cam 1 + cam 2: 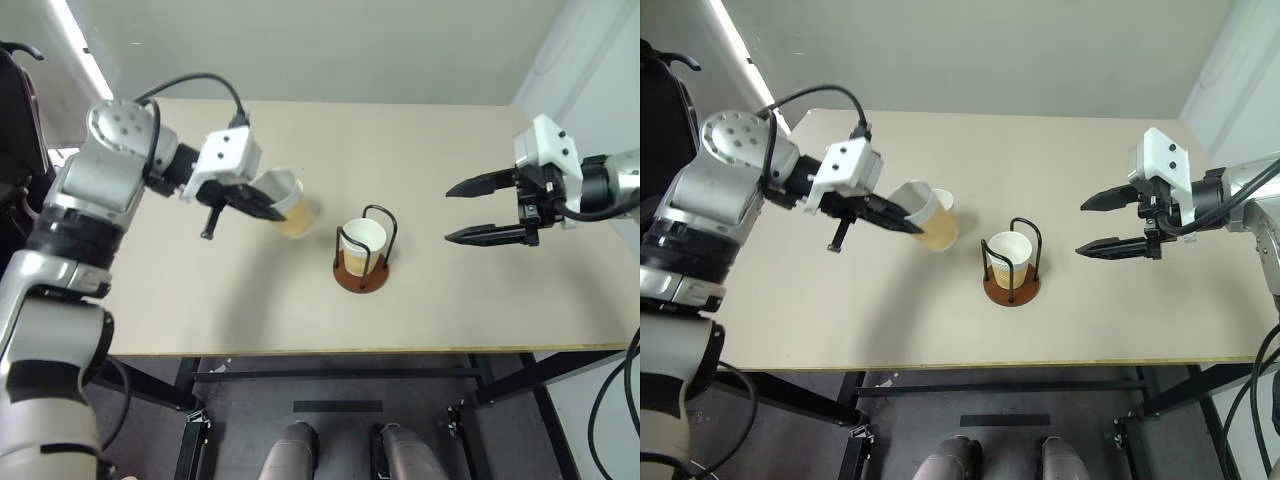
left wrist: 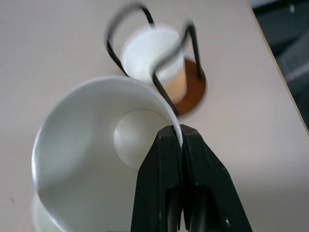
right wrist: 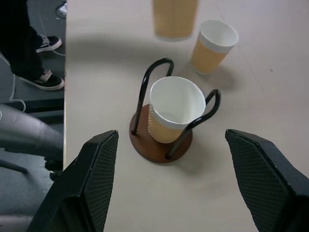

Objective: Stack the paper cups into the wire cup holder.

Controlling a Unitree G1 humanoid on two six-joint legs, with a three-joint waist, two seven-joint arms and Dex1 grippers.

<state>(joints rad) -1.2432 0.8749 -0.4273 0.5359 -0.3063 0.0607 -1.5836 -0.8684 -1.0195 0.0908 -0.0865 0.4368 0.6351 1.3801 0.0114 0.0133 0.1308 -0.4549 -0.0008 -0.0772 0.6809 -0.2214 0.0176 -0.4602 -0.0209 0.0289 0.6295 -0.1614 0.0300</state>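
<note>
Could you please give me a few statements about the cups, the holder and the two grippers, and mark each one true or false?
1. The left gripper is shut on the rim of a paper cup. True.
2. The wire cup holder stands empty. False: one cup already sits inside it.
3. The right gripper is holding a cup. False: its jaws are open and hold nothing.
4. The held cup is tilted, clear of the table. True.
5. A third cup stands upright on the table. True.
</note>
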